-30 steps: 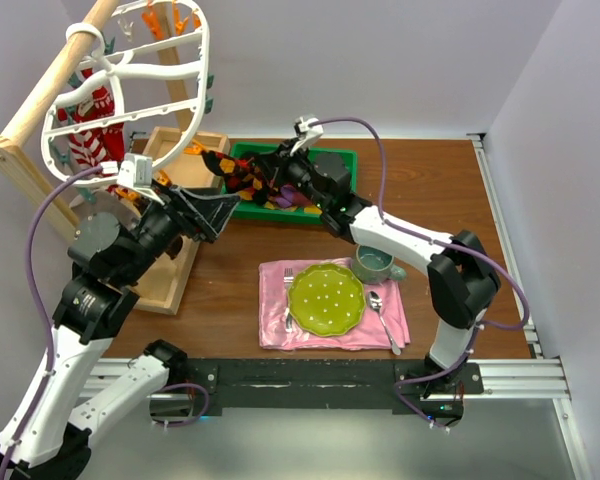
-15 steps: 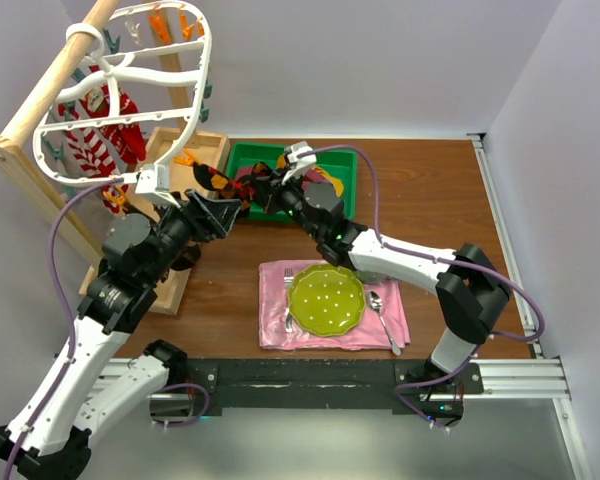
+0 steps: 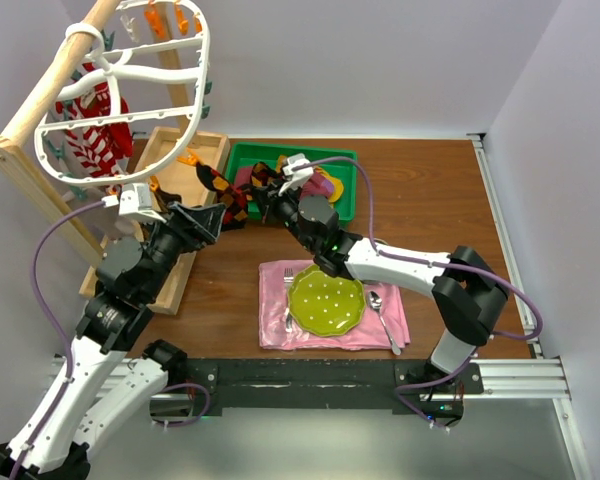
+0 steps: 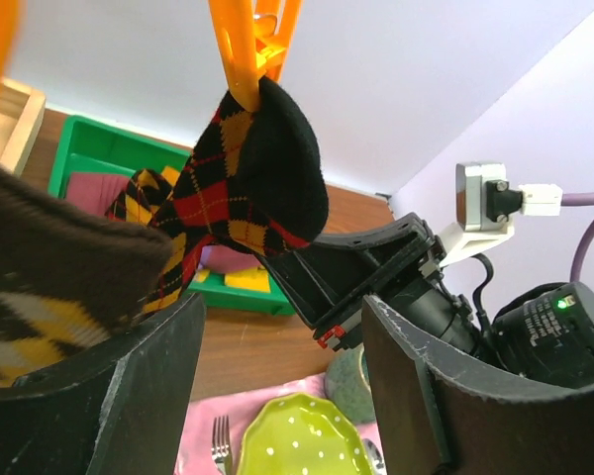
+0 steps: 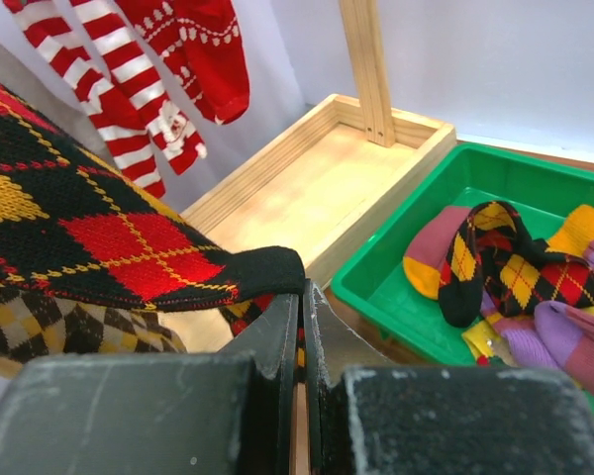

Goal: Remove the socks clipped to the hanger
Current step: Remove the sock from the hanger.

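Beneath the hanger point(image 3: 207, 60), right fingers point(image 5: 277, 346) stay clamped on the argyle sock point(image 4: 247, 168), dragged lower; left fingers point(image 4: 129, 396) wait apart. Its orange clip point(image 4: 252, 45) still grips, so removal is unfinished.

argyle sock point(image 4: 247, 188) — black, red, yellow, striped socks point(image 5: 129, 84) — red-white

Here we go: 1 green plate point(image 3: 326, 298), 1 fork point(image 3: 289, 290) left of it, 1 spoon point(image 3: 378, 308) right, 1 mug point(image 3: 372, 263) behind, 1 pink napkin point(image 3: 272, 330) beneath, 1 green bin point(image 3: 345, 190) beyond, 1 hanger point(image 3: 195, 95) far back-left; socks point(image 3: 92, 142) too bunched to count.
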Controlling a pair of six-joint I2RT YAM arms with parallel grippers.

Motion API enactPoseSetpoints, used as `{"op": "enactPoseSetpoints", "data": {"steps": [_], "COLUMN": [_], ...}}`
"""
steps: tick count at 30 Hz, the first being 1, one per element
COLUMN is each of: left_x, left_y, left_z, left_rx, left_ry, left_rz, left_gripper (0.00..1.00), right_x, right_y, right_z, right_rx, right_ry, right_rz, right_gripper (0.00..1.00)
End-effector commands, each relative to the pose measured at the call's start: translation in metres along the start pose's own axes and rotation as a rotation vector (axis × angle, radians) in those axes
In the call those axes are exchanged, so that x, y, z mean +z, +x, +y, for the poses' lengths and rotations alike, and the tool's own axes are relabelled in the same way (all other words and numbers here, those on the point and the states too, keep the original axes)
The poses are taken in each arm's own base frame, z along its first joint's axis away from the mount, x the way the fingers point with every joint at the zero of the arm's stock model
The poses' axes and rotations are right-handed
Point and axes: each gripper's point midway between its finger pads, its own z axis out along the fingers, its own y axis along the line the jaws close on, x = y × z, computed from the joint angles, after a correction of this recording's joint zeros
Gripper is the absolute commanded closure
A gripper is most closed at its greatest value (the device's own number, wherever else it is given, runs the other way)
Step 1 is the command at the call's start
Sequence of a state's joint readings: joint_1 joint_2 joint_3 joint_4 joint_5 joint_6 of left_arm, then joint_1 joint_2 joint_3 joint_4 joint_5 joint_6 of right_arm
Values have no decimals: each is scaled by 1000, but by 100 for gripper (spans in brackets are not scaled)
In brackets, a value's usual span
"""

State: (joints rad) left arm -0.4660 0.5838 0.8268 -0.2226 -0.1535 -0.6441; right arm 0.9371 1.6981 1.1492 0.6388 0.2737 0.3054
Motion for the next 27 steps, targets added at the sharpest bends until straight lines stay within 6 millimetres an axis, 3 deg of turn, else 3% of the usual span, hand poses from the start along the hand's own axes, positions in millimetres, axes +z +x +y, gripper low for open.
{"op": "enactPoseSetpoints", "data": {"steps": [1, 16, 27], "left_x": [-2, -8, -13], "left_y": [-25, -73, -99], "left_z": [-13, -36, -34], "left_rx": [-20, -106, -200], "left_ry": [49, 79, 39], "left_rz": [-100, -227, -320], "left_gripper": [31, 30, 32], "right_x": [-5, -24, -30], "right_y": [-32, -31, -25], "right_z": [7, 30, 40], "right_rx": [21, -74, -93], "right_ry": [16, 114, 129], "right_rz": [-106, -172, -171], "right_gripper": [100, 100, 100]}}
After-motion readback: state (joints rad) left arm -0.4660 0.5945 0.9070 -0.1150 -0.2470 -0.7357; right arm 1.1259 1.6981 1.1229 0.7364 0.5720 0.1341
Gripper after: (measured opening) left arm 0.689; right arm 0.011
